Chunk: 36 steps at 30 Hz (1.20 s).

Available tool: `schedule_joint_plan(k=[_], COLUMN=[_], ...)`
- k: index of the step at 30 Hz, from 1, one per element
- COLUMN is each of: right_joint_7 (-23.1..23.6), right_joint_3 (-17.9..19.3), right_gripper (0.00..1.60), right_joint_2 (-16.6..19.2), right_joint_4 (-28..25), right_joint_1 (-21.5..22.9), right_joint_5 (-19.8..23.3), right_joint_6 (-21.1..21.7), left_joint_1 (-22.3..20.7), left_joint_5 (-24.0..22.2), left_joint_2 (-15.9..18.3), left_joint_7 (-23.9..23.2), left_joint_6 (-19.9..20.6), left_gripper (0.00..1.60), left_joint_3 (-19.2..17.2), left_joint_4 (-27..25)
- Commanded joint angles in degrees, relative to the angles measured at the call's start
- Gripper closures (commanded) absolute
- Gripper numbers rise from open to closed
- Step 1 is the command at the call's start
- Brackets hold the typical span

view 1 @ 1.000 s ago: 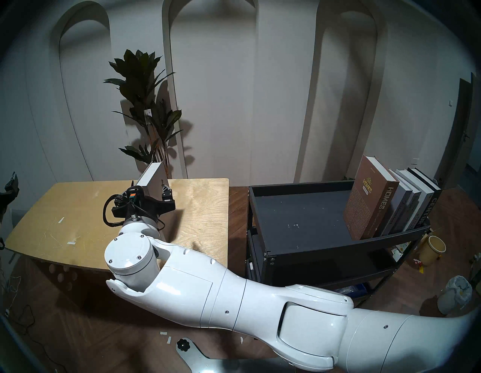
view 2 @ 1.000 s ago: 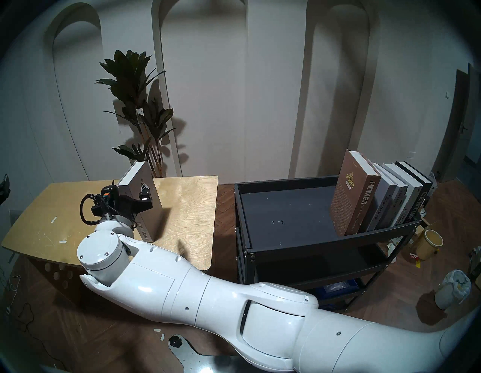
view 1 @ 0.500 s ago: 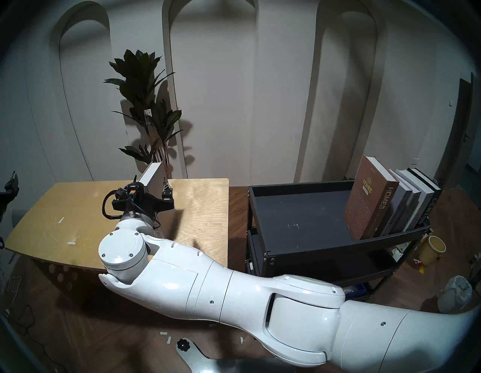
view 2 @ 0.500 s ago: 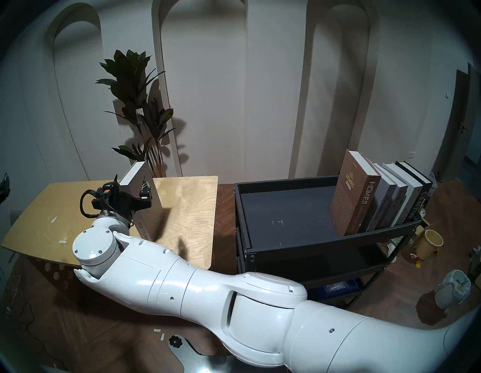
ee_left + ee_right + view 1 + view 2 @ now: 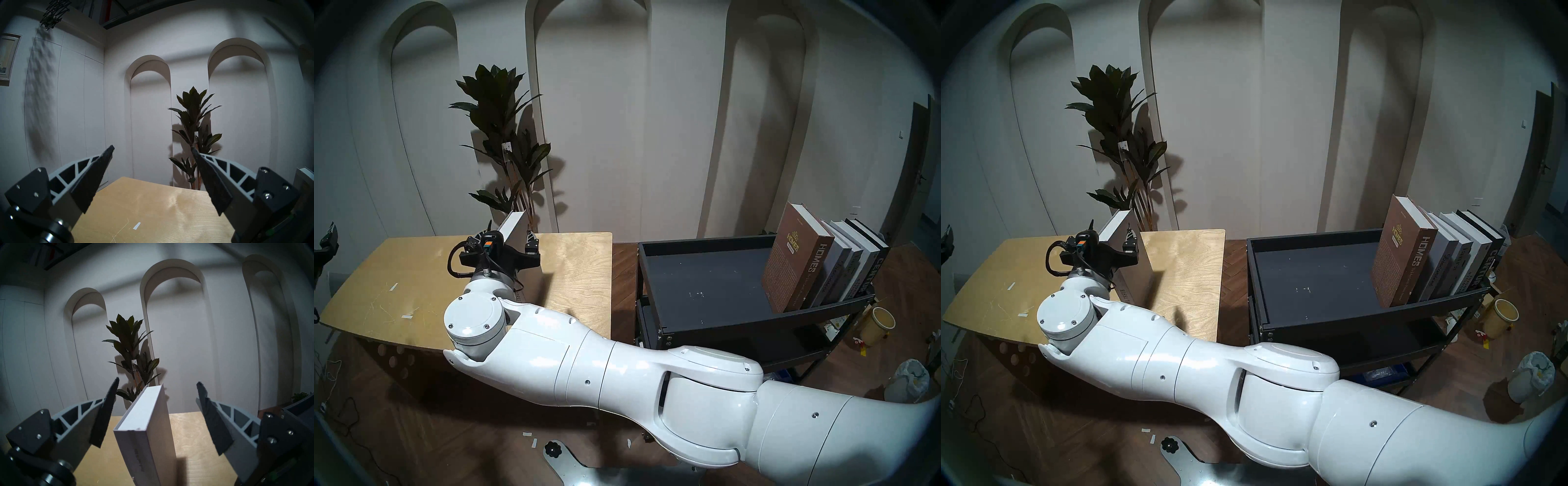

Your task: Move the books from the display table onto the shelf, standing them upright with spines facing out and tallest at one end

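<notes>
One grey book [image 5: 146, 429] with "SPECIAL ISSUE" on its spine stands upright on the plywood display table [image 5: 415, 278]. My right gripper [image 5: 158, 381] is open. It straddles the book's upper spine end, one finger on each side, with gaps to both covers. The head view shows the same book [image 5: 1136, 258] and right gripper [image 5: 1110, 226]. On the black shelf [image 5: 755, 322], several books lean together at the right end. The brown "HOMES" [image 5: 795, 258] is at their left and the black "CENTURY" [image 5: 873, 271] at their right. My left gripper [image 5: 152, 147] is open and empty by the table's left end.
A tall potted plant [image 5: 504, 135] stands behind the table's back edge. Scraps of tape [image 5: 393, 286] lie on the table's left half. A yellow bucket [image 5: 879, 325] and a white lined bin [image 5: 907, 383] stand on the floor to the right of the shelf.
My right arm has pushed forward, so the open gripper has slid farther back along the standing book. The book, the shelf books and the left gripper have not moved.
</notes>
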Motion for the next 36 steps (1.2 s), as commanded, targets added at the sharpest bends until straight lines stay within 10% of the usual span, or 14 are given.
schedule_joint_plan(k=[1,36], right_joint_7=[1.52,7.63], right_joint_3=[-0.52,-5.93], right_gripper=[0.00,0.00], right_joint_2=[-1.25,-1.25], right_joint_4=[0.26,8.08], right_joint_1=[3.12,4.82], right_joint_5=[0.83,8.18], right_joint_6=[-0.96,-1.57], left_joint_1=[-0.67,-1.58], left_joint_5=[-0.06,0.60], left_joint_2=[0.83,0.50], left_joint_7=[-0.32,-1.96], left_joint_6=[-0.38,-0.25], left_gripper=[0.00,0.00], left_joint_3=[-0.90,-0.67], left_joint_4=[-0.02,0.57])
